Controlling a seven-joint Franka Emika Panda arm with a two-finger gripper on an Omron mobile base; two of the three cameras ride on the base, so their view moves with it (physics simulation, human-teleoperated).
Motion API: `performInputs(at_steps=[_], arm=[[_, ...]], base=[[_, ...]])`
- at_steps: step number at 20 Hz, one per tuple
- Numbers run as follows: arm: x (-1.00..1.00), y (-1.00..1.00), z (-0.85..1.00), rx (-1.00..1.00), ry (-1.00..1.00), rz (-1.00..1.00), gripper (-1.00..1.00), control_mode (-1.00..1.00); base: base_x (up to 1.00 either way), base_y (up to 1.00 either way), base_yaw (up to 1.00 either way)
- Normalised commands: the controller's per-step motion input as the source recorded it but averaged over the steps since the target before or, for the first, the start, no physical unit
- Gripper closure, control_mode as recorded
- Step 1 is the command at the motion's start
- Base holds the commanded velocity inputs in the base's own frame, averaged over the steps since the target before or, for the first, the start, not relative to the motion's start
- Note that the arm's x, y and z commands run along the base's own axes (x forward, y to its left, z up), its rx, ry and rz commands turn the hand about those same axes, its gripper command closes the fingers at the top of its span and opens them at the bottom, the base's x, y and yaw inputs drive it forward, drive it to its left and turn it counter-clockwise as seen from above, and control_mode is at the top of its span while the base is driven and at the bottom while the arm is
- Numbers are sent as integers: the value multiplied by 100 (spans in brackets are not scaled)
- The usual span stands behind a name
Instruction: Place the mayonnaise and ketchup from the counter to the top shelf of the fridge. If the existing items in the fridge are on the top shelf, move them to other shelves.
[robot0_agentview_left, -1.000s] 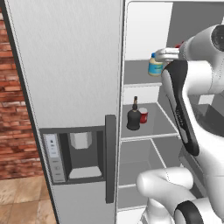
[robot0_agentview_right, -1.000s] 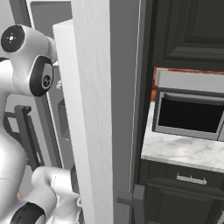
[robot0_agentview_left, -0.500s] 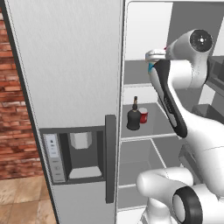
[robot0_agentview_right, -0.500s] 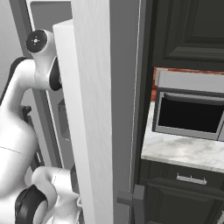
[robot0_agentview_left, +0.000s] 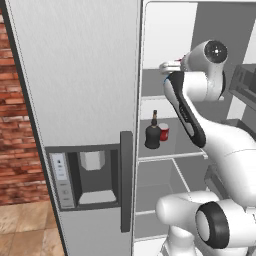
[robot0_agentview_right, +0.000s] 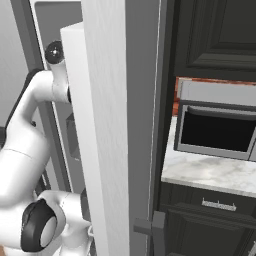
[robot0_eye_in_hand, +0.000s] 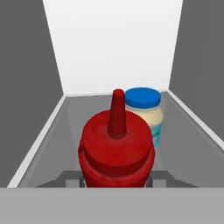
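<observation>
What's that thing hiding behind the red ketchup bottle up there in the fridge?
Behind the ketchup bottle stands a mayonnaise jar with a blue lid, on the top fridge shelf. The bottle covers the jar's left and lower part, so whether they touch cannot be told.

We see the red ketchup bottle (robot0_eye_in_hand: 117, 151) upright, nozzle up, held in the gripper above the top shelf. Mayonnaise jar (robot0_eye_in_hand: 145, 114), blue lid, stands upright just behind it, mid-shelf.
</observation>
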Motion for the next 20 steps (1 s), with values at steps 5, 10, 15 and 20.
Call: performInputs(at_steps=[5,10,15,20], arm=[[62,3,-17,-1,0,1,100,-100],[54,3,-18,0,0,0,100,-100],[29,10,-23,0,1,2,100,-100],[13,15,-19,-2,3,2,100,-100]], base=[[0,0,0],[0,0,0],[0,0,0],[0,0,0]])
